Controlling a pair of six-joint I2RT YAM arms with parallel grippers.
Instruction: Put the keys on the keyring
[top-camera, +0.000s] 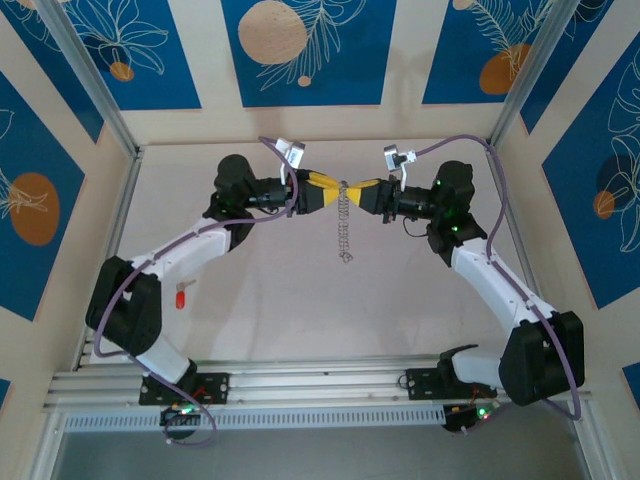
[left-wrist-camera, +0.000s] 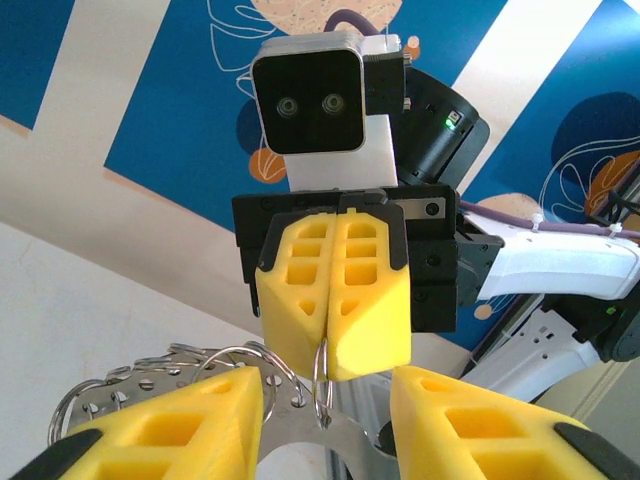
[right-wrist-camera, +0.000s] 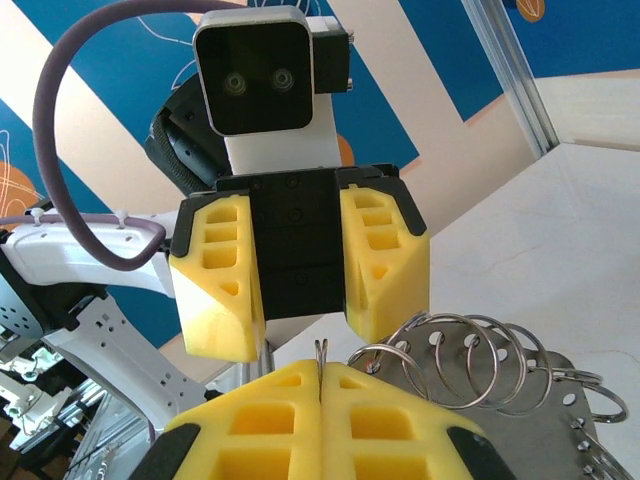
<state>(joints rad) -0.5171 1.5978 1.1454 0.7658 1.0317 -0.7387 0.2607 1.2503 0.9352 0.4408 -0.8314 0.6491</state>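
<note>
Right hand is clamped tight on the keyring, a thin wire loop held above mid-tabletop. Left hand faces it tip to tip, jaws standing apart on either side of the loop and gripping nothing. A perforated metal strip carrying further wire rings hangs below the two hands. The red key lies on the tabletop beside the left arm, well apart from the keyring.
</note>
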